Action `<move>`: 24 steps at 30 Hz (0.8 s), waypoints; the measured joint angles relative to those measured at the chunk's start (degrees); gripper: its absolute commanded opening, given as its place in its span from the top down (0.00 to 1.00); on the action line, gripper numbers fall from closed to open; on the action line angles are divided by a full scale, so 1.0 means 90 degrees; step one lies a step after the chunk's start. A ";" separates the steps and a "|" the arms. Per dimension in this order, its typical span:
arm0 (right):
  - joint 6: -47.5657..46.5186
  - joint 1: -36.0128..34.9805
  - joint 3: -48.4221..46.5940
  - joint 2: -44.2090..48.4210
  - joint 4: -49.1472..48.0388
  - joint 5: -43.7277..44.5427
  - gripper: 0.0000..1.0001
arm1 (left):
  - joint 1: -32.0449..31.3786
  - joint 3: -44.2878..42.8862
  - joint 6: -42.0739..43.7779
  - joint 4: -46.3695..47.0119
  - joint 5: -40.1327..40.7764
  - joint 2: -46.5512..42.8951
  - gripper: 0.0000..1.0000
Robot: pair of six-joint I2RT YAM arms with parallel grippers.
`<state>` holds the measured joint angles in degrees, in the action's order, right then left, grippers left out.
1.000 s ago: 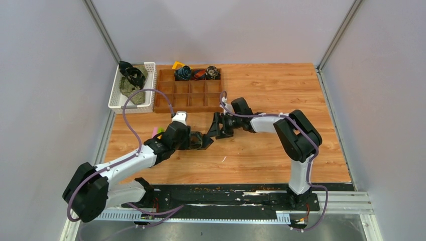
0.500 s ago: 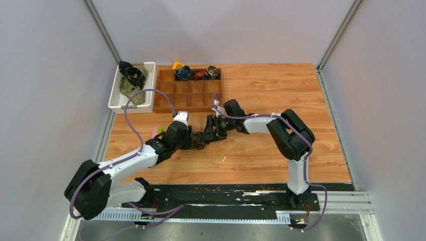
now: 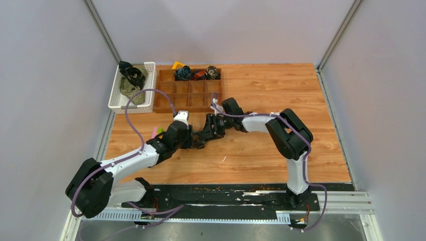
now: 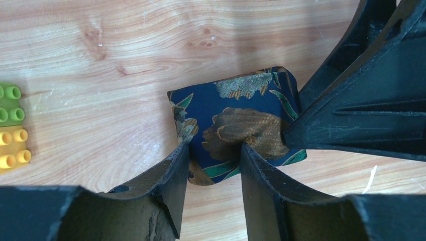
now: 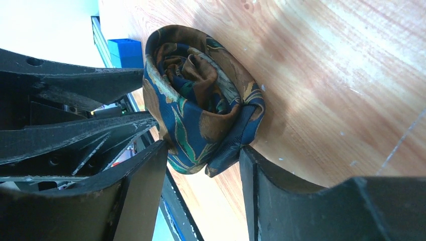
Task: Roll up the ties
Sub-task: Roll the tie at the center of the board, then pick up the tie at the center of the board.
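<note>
A rolled tie (image 4: 236,123), navy with brown and green leaf patterns, lies on the wooden table (image 3: 281,90) between both grippers. My left gripper (image 4: 215,153) is shut on its near edge. In the top view the left gripper (image 3: 195,142) and the right gripper (image 3: 205,134) meet at the roll. In the right wrist view the roll (image 5: 201,110) shows its spiral end, and my right gripper (image 5: 203,155) has a finger against each side of it. More loose ties (image 3: 131,76) lie in a white basket (image 3: 116,100).
A wooden compartment tray (image 3: 188,95) stands at the back left, with rolled ties (image 3: 184,73) in its far row. Green and yellow building blocks (image 4: 10,125) lie left of the left gripper, seen also in the top view (image 3: 157,132).
My right arm has swung left and brought its gripper up to the rolled tie held by the left gripper. The left arm has shifted only slightly.
</note>
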<state>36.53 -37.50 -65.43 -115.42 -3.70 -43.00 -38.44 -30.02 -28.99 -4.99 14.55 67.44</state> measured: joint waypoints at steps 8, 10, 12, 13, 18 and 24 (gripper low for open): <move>0.0012 -0.0102 -0.0231 -0.0136 0.0049 0.0029 0.50 | 0.0000 0.0000 0.0005 0.0056 -0.0041 0.0051 0.52; 0.0010 -0.0126 -0.0287 -0.0177 0.0087 0.0044 0.55 | 0.0000 0.0000 0.0007 0.0056 -0.0041 0.0053 0.52; 0.0010 -0.0136 -0.0308 -0.0180 0.0126 0.0053 0.61 | 0.0002 0.0000 0.0015 0.0056 -0.0051 0.0056 0.52; 0.0005 -0.0141 -0.0321 -0.0180 0.0138 0.0056 0.63 | 0.0002 0.0000 0.0019 0.0056 -0.0053 0.0056 0.52; -0.0017 -0.0155 -0.0357 -0.0180 0.0245 0.0114 0.72 | 0.0002 0.0000 0.0024 0.0049 -0.0066 0.0056 0.50; -0.0032 -0.0168 -0.0362 -0.0180 0.0316 0.0141 0.90 | 0.0010 -0.0005 -0.0015 -0.0291 -0.0180 -0.0163 0.34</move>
<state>36.25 -39.00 -68.69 -117.03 -0.86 -41.74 -38.35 -30.06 -29.12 -7.62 12.93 65.98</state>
